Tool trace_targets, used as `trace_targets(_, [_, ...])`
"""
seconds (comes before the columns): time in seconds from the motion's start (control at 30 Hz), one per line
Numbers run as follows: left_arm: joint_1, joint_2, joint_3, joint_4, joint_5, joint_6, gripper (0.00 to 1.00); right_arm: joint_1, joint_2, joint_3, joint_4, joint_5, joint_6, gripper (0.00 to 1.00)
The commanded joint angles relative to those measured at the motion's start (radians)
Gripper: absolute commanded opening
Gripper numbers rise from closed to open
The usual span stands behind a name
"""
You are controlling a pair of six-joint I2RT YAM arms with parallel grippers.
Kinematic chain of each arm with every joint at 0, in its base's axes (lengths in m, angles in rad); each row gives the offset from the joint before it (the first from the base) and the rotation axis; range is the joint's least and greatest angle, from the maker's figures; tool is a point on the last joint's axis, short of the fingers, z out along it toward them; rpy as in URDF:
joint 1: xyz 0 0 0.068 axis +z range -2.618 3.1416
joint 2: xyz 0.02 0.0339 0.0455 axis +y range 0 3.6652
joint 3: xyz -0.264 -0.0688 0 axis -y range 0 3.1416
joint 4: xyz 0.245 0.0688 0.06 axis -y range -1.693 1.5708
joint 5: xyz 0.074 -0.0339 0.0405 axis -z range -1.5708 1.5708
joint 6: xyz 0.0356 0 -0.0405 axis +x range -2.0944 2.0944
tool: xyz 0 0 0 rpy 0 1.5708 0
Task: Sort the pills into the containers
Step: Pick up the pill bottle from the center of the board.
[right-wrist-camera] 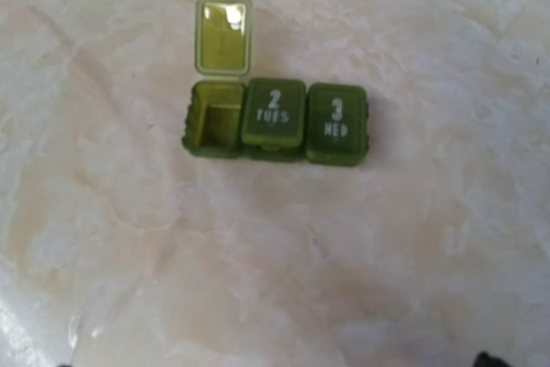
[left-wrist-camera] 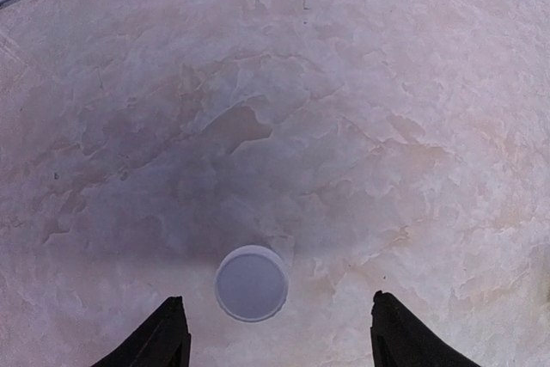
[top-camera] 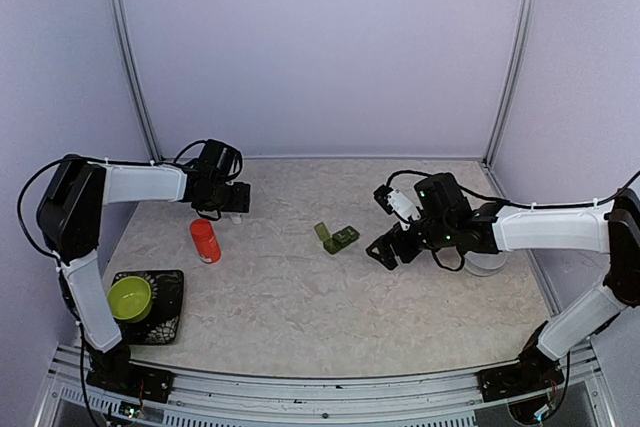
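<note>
**A:** What are my grippers holding?

**B:** Nothing. Your left gripper [left-wrist-camera: 277, 296] hangs at the far left of the table [top-camera: 300, 307]. Its jaws stand apart on either side of a small white round top [left-wrist-camera: 251, 283] and touch neither side. It may be a small bottle seen from above. Just beside it stands an orange bottle [top-camera: 205, 240], and nearer that arm's base a lime-green bowl [top-camera: 130, 297] sits on a black tray [top-camera: 168, 315]. Your right gripper [top-camera: 388, 250] is spread wide and empty, just right of the pill box [right-wrist-camera: 275, 122]. A white bowl [top-camera: 487, 266] is partly hidden under that arm.

**A:** And the pill box itself?

**B:** It lies mid-table, three cells in a row. The left cell [right-wrist-camera: 215, 125] is open, with its lid [right-wrist-camera: 223, 36] flipped back, and looks empty. The cells marked 2 TUES and 3 WED are shut.

**A:** So how far along am I?

**B:** Barely begun, I'd judge. No pills show anywhere, loose or in the box. One cell is ready, but you have yet to bring out the pills, open two lids and fill all three cells.
</note>
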Motion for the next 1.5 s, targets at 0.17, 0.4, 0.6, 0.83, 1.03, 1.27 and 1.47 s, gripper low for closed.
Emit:
trace_targets(0.17, [0.024,0.070,0.079,-0.016,0.022,0.003,0.60,0.018,-0.022,-0.014,-0.028,0.019,0.009,1.00])
trace_targets(0.4, [0.033,0.091,0.082,-0.023,0.021,0.001,0.56,0.019,-0.022,-0.009,-0.033,0.023,0.003,1.00])
trace_targets(0.6, [0.038,0.112,0.084,-0.022,0.028,-0.001,0.50,0.020,-0.017,0.000,-0.036,0.023,-0.001,1.00])
trace_targets(0.83, [0.042,0.120,0.090,-0.024,0.032,-0.003,0.40,0.020,-0.013,0.004,-0.041,0.027,-0.009,1.00])
trace_targets(1.03, [0.042,0.124,0.091,-0.022,0.030,-0.003,0.27,0.020,-0.004,0.010,-0.042,0.026,-0.012,0.99])
trace_targets(1.27, [0.041,0.110,0.094,-0.024,0.053,0.002,0.15,0.020,-0.006,0.020,-0.045,0.015,-0.021,1.00])
trace_targets(1.47, [-0.009,0.043,0.089,-0.027,0.097,0.018,0.12,0.020,-0.047,-0.003,0.004,-0.097,-0.034,0.99])
